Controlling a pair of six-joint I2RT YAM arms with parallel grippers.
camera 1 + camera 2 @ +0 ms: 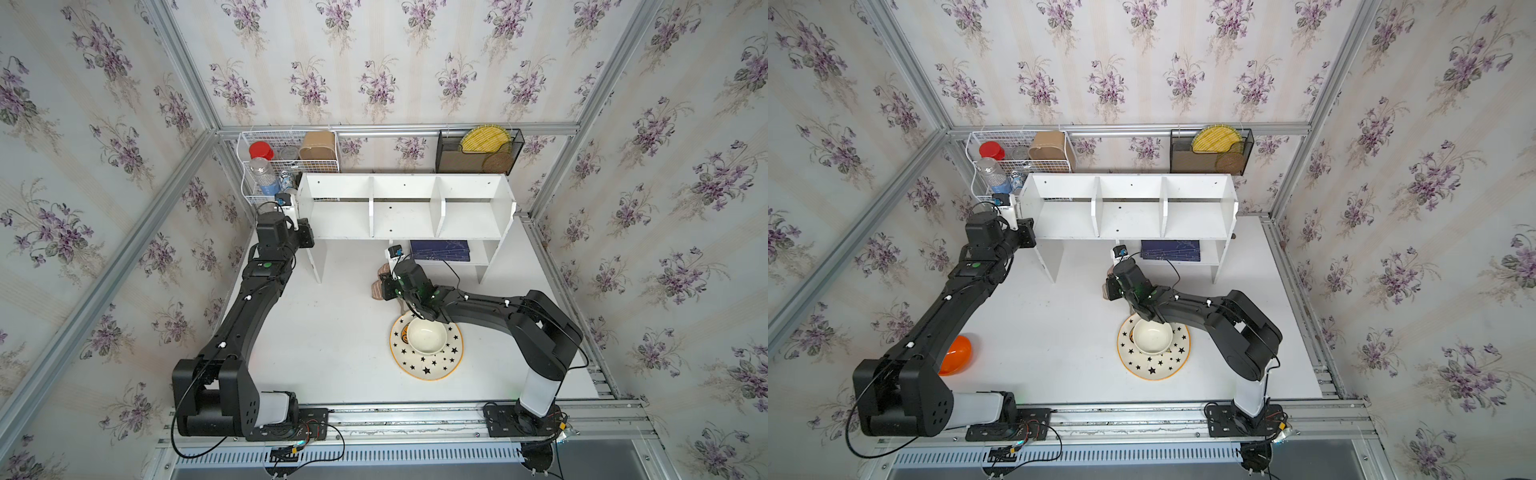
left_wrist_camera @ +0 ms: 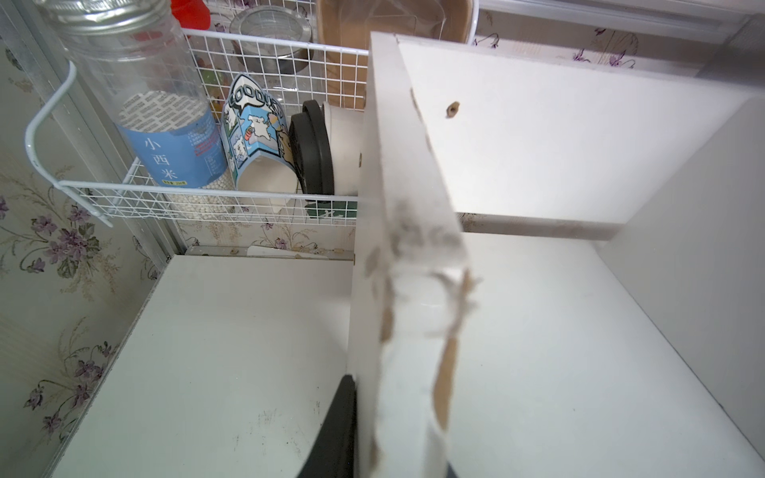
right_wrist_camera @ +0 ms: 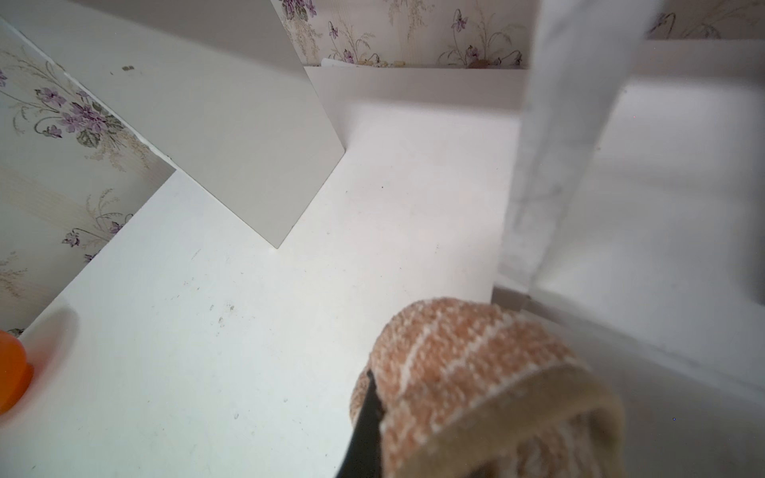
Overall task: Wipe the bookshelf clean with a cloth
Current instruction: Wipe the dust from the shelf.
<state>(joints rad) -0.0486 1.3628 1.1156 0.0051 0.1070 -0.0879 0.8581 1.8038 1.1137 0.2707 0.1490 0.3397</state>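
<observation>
cloth (image 3: pixel 467 364): looped terry, soft | bookshelf (image 2: pixel 538 136): matt white board, chipped edge | basket (image 2: pixel 103 186): coated wire

We see our left gripper (image 1: pixel 1026 229) at the left end panel of the bookshelf (image 1: pixel 1129 220), far in the scene. Our right gripper (image 1: pixel 1110 286) hangs before its lower shelves, with tan cloth (image 1: pixel 1105 292) peeking out beside it. Nearer, a bowl (image 1: pixel 1152 337) sits on a star plate (image 1: pixel 1154 369); an orange thing (image 1: pixel 959 353) lies at the left.

1 bookshelf (image 1: pixel 332 220), 1 cloth (image 3: pixel 467 356), 1 plate (image 1: pixel 428 368), 1 bowl (image 1: pixel 426 337), 1 wire basket (image 1: pixel 286 133), 1 mesh rack (image 1: pixel 449 161), 2 robot arms (image 1: pixel 249 307) (image 1: pixel 490 307)
</observation>
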